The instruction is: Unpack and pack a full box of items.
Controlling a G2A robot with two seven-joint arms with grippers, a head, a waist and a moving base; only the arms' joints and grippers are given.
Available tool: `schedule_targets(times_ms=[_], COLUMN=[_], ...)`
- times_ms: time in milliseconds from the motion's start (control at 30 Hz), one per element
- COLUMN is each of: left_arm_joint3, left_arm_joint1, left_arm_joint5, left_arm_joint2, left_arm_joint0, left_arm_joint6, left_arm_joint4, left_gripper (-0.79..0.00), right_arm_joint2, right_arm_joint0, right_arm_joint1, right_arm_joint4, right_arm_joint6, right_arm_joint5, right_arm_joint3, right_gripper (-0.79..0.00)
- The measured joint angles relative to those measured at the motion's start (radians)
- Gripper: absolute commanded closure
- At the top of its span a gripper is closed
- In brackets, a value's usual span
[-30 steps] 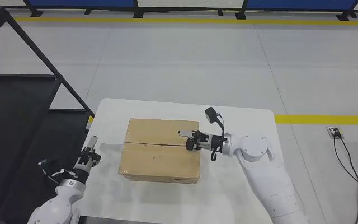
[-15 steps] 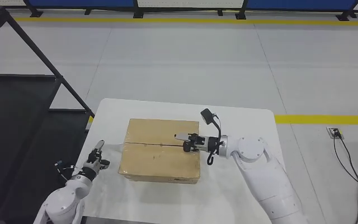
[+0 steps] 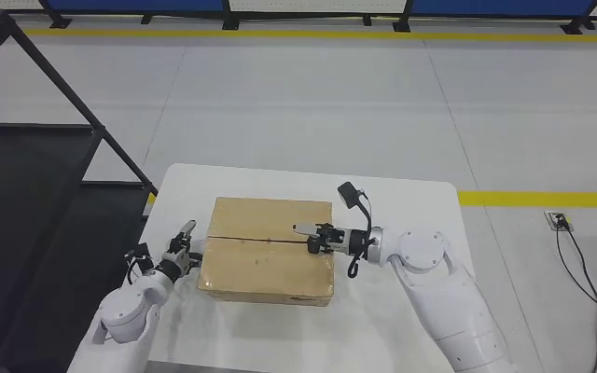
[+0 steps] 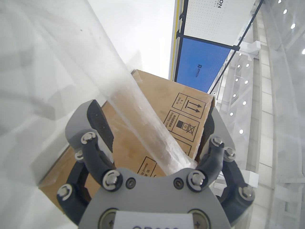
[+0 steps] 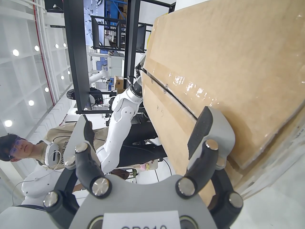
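Your right pincer (image 3: pixel 305 231) is spread wide, pinching nothing. It sits over the top of the box (image 3: pixel 266 252), a little right of the frame's middle in the top view, and one finger (image 5: pixel 202 129) rests by the seam (image 3: pixel 252 240) between the two flaps. Glossy tape (image 5: pixel 185 84) runs along that seam, and it looks slick, so you should not count on the pads gripping there.

Your left pincer (image 4: pixel 152 107) is spread too. It faces the printed end of the box at the left side of the top view. A fold of clear film (image 4: pixel 133 101) passes between its fingers. Whether that is loose tape or a cover on the desk (image 3: pixel 392 200), you cannot tell.

Judge the box as full, so probably heavy, and far too wide for either pincer to span. The cardboard should be stiff at its corners and edges, but the flaps will likely bend in the middle. Your best hold is the thin free edge of a flap at the seam, near its end, while the other pincer braces the end wall. The box stands at the middle of the desk, closed.
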Motion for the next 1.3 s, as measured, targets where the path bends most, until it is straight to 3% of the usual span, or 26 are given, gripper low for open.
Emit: schedule_targets(times_ms=[300, 833, 1033, 1300], left_arm_joint3=[0.005, -0.213, -0.249, -0.217], left_arm_joint1=[-0.008, 0.003, 0.007, 0.012], left_arm_joint5=[-0.068, -0.185, -0.184, -0.141], left_arm_joint2=[-0.021, -0.131, -0.138, -0.131], left_arm_joint0=[-0.015, 0.105, 0.117, 0.108], left_arm_joint6=[0.054, 0.111, 0.100, 0.053], left_arm_joint4=[-0.072, -0.016, 0.053, 0.107], left_gripper=[-0.785, -0.785, -0.785, -0.785], right_arm_joint2=[-0.015, -0.050, -0.059, -0.062], right_arm_joint0=[0.018, 0.070, 0.085, 0.092], right_arm_joint1=[0.004, 0.003, 0.003, 0.007], right_arm_joint4=[0.013, 0.053, 0.067, 0.078], right_arm_joint6=[-0.006, -0.011, -0.013, -0.015], right_arm_joint5=[0.001, -0.020, -0.031, -0.042], right_arm_joint3=[0.021, 0.096, 0.123, 0.138], right_gripper=[-0.785, -0.785, -0.785, -0.785])
